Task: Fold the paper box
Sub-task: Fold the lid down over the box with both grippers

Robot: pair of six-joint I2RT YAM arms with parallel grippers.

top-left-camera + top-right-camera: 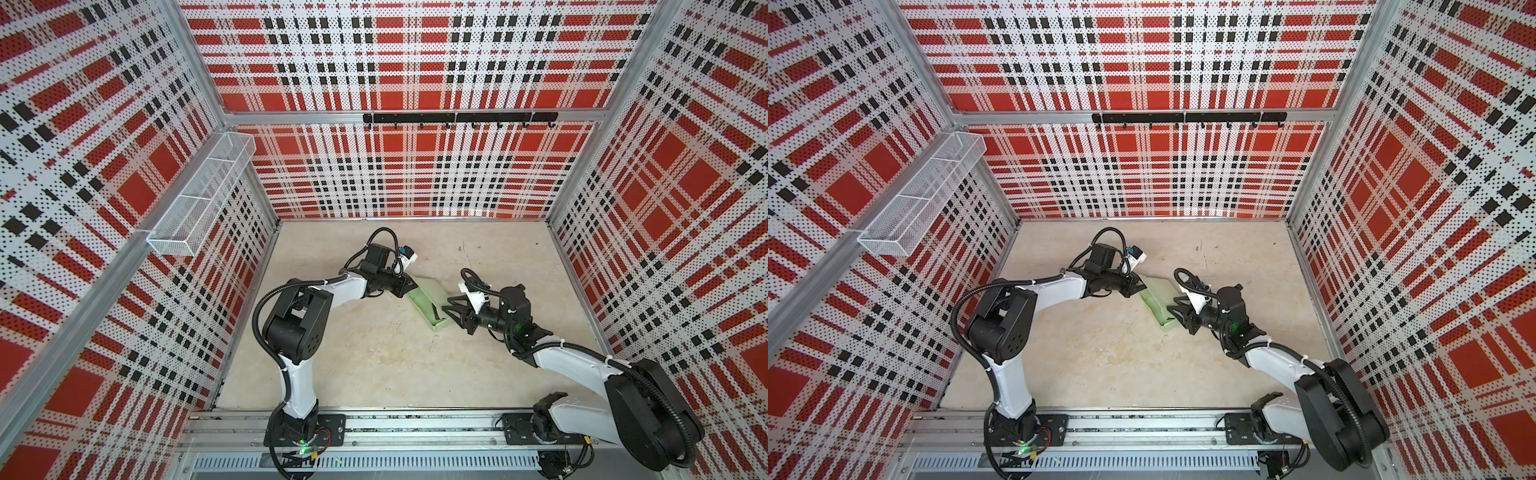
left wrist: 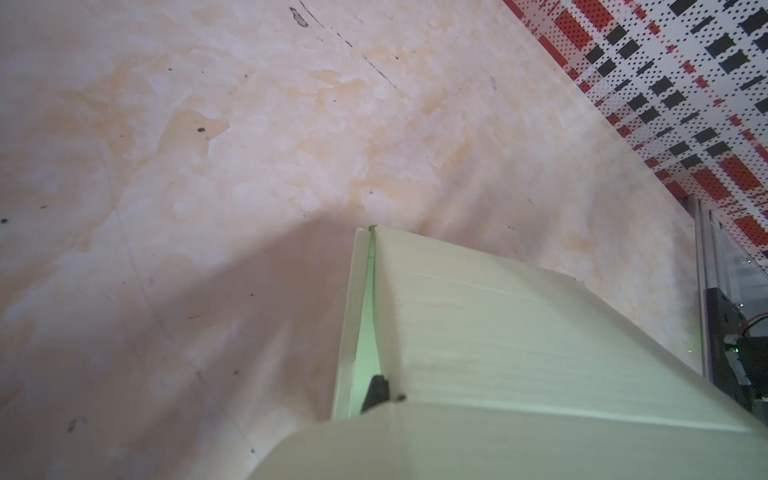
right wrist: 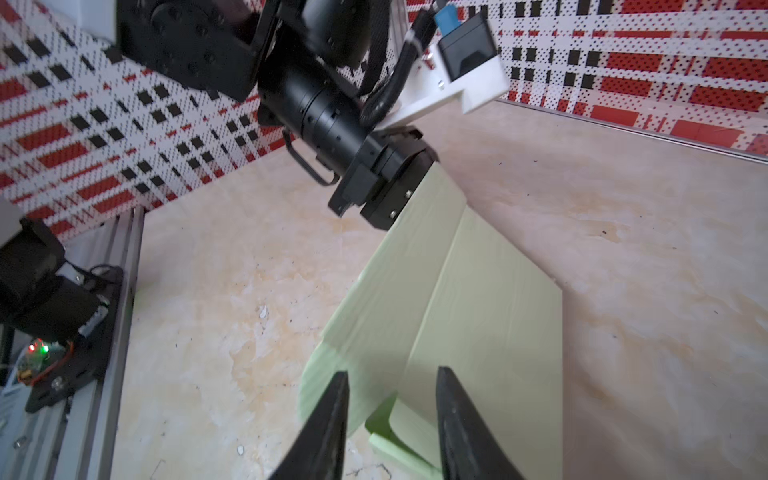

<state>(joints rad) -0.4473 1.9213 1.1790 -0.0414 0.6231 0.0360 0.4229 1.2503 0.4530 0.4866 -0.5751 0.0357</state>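
the paper box (image 1: 430, 296) sits near the middle of the desk (image 1: 374, 357), between the two arms, lying slantwise from far left to near right in both top views (image 1: 1160, 300). its pale green lid panel is tilted up rather than lying flat, and there is a narrow gap between the lid and the side wall at the left arm's end. the left fingers (image 1: 409, 286) are closed, pinched on the far-left end of the box; from that arm's own camera only one dark fingertip (image 2: 376, 392) shows in the gap. the right fingers (image 3: 457, 415) stand apart, holding nothing, poised over the near-right end of the box with a small folded flap (image 3: 409, 419) showing between them.
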